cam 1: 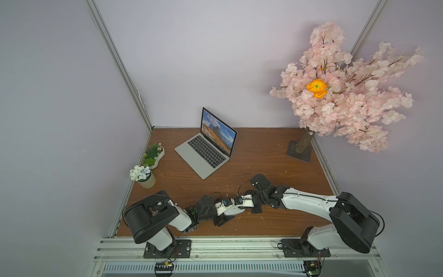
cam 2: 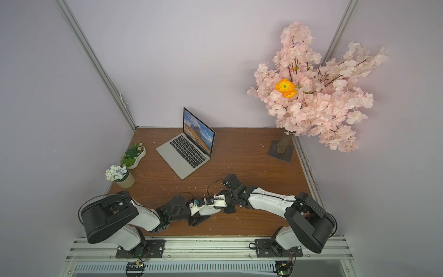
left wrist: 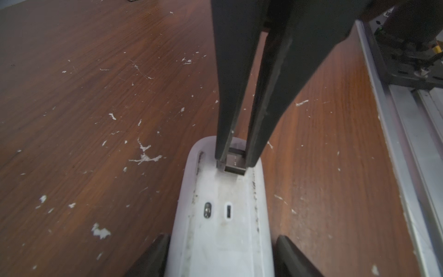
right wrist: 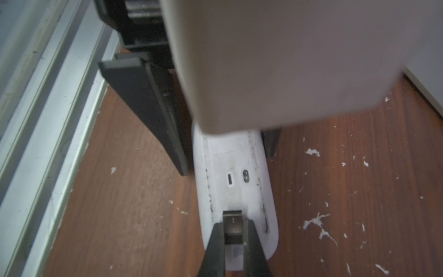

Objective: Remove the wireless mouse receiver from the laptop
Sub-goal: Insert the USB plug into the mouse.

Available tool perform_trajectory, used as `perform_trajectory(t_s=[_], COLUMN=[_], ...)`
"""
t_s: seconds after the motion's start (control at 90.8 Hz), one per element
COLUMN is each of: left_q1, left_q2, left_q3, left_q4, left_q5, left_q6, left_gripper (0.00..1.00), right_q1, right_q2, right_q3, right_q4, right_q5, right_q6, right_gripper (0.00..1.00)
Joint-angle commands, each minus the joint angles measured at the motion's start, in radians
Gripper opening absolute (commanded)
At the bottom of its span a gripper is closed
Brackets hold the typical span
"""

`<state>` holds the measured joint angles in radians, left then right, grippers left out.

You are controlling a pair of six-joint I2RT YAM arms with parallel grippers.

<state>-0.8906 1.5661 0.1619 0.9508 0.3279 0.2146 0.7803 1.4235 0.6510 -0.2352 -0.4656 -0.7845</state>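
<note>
You hold the wireless mouse receiver (right wrist: 232, 225) in the right pincer (left wrist: 236, 162), which is closed narrow on it. The small dark stub fills the gap between the two tips. It is out of the laptop (cam 1: 206, 151), which stands open toward the back left corner of the bench (cam 1: 263, 156), well apart from both arms. The stub lies at one end of the mouse (left wrist: 227, 223), which rests with its white underside up near the middle of the front edge of the bench. There the stub touches a small recess. How deep it sits inside is not possible to tell.

The step in hand is, it seems, to lodge the stub in that recess. To do it well, put the stub in line with the recess and move it straight along, without tilting, because such a small part jams easily or slips from the tips. Open the right pincer only when the stub sits fully.

The left pincer (left wrist: 221, 242) has one finger at each long side of the mouse, very close. Whether it clamps the mouse or only flanks it cannot be told, so do not count on it for support and push gently.
</note>
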Motion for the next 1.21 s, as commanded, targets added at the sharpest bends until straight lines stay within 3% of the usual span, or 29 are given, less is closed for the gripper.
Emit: perform_trajectory(t_s=[0.0, 0.407, 0.705, 1.2], left_q1=[-0.019, -0.018, -0.019, -0.019], left_q2=[0.006, 0.002, -0.016, -0.020], left_q3=[0.010, 0.014, 0.010, 0.011], left_q4=[-0.024, -0.024, -0.025, -0.029], left_q5=[0.017, 0.016, 0.005, 0.004], left_q6=[0.007, 0.010, 0.012, 0.019], left_gripper=[0.77, 0.68, 0.53, 0.51], right_q1=[0.040, 0.033, 0.009, -0.053], right_q2=[0.035, 0.024, -0.001, -0.013], right_q3=[-0.027, -0.016, -0.014, 0.015], right_q4=[-0.044, -0.039, -0.046, -0.066], right_q5=[0.044, 0.040, 0.020, 0.002], right_q6=[-0.004, 0.022, 0.031, 0.002], right_gripper=[0.00, 0.00, 0.00, 0.00])
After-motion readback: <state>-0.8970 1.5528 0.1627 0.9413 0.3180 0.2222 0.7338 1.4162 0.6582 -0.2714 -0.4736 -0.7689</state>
